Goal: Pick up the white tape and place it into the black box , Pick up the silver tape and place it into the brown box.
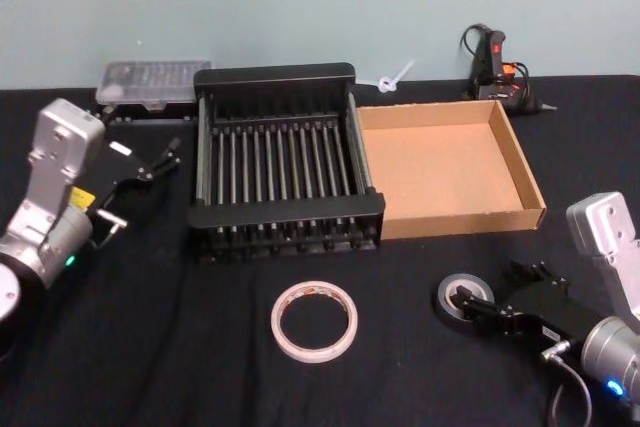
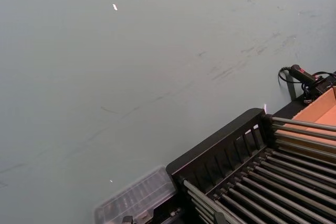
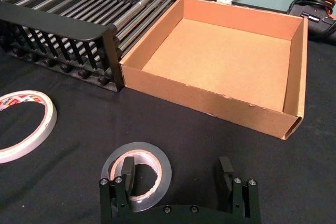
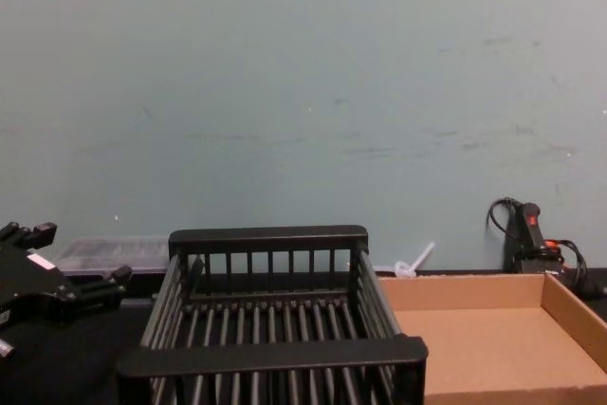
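Silver tape (image 3: 137, 174) lies flat near the brown box (image 3: 226, 108), the unclenched right gripper (image 3: 178, 179) straddling its edge, one finger inside

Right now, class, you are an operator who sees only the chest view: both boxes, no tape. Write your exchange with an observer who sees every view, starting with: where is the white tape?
Observer: The white tape lies flat on the table, in front of the black box, on the robot's side.
Operator: And the silver tape?
Observer: The silver tape lies flat in front of the brown box.
Operator: Is an arm at it?
Observer: Yes, the right gripper is open at it, one finger inside the core and the other outside the roll. The left gripper hangs left of the black box.
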